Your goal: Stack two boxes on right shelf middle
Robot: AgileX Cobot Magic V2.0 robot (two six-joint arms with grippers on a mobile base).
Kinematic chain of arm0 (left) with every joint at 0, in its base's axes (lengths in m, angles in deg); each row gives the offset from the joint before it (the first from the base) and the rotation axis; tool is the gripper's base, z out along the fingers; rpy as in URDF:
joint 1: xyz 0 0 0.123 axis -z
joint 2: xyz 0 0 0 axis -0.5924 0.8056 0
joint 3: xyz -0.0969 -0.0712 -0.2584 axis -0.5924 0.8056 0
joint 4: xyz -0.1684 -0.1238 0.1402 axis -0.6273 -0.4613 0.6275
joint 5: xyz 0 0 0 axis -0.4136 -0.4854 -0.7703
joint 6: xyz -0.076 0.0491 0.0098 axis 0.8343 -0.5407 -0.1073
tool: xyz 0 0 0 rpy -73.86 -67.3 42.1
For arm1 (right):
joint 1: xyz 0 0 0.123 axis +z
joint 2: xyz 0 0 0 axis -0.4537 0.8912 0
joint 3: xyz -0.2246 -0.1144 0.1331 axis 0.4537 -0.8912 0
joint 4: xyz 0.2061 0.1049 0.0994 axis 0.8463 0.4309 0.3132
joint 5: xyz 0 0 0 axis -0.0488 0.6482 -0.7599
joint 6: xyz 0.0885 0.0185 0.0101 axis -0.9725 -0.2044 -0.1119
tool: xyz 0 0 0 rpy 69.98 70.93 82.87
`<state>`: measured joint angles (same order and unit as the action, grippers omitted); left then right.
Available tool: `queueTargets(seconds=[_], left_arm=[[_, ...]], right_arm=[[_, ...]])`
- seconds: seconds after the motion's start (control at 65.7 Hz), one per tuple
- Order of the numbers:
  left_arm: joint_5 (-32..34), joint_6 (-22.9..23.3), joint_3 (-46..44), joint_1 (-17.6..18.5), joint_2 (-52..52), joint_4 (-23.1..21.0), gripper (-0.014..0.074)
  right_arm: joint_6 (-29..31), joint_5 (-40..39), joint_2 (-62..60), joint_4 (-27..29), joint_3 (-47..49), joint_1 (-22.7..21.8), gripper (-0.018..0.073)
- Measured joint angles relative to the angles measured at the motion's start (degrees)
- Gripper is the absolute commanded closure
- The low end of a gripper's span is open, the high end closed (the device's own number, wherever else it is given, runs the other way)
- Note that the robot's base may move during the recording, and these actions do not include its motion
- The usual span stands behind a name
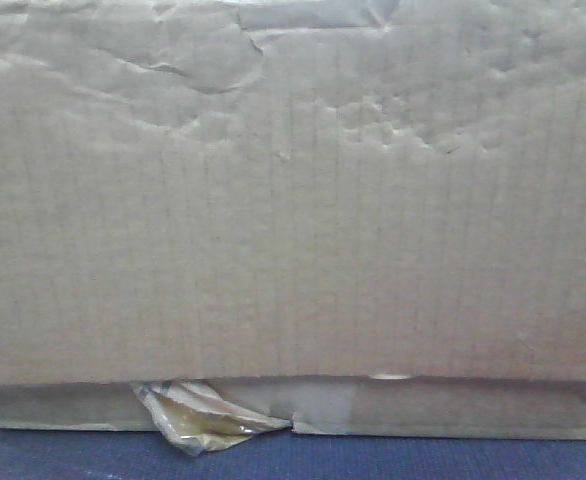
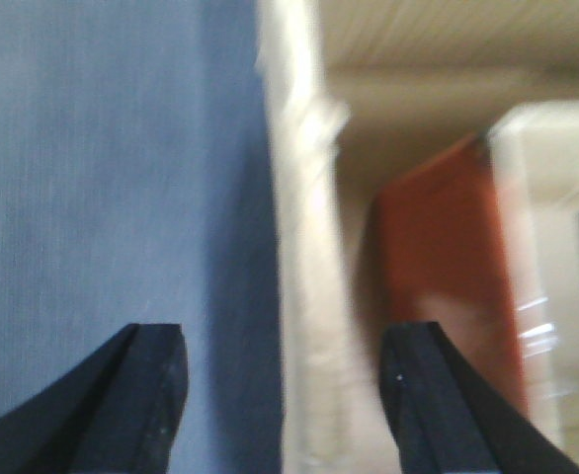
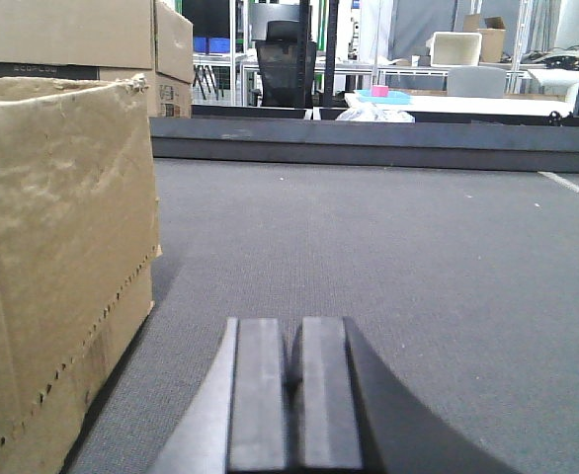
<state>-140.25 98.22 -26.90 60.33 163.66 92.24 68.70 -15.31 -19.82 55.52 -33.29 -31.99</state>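
Tall box [image 1: 293,200] looks stacked on flat box [image 1: 453,408], on the bench [image 1: 423,460] at 12 o'clock; shelving in view in the background. Left jaws wide, right jaws pressed together, both empty. We reckon pre-grasp: next, flank the stack at 9 and 3.

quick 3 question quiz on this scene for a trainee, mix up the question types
1. True or false: in the front view, the tall brown corrugated cardboard box sits above the flat brown cardboard box.
2. Where is the crumpled yellowish clear tape scrap? A) on the tall box's upper edge B) at the flat box's front, lower left of the view C) high on the tall box's right corner
3. Fill in: the fingers of the right gripper are ___, and those of the left gripper are ___.
Key: 1 true; 2 B; 3 shut, open.
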Motion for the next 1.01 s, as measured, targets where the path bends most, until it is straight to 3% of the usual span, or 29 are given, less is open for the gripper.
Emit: queueTargets(seconds=[0.609, 0.822, 0.883, 1.005], left_arm=[[0.1, 0.0, 5.27, 0.0, 0.0, -2.01, 0.0258], [0.1, 0.0, 5.27, 0.0, 0.0, -2.14, 0.0307], [0.1, 0.0, 5.27, 0.0, 0.0, -2.14, 0.0318], [0.1, 0.0, 5.27, 0.0, 0.0, -2.14, 0.0321]], right_arm=[[0.0, 0.0, 0.0, 0.0, 0.0, 0.0, 0.0723], [0.0, -1.83, 0.0, 0.0, 0.0, 0.0, 0.0723], [-0.82, -2.49, 0.0, 1.47, 0.2, 0.0, 0.0723], [-2.66, 5.64, -0.12, 7.08, 5.42, 0.0, 0.0723]])
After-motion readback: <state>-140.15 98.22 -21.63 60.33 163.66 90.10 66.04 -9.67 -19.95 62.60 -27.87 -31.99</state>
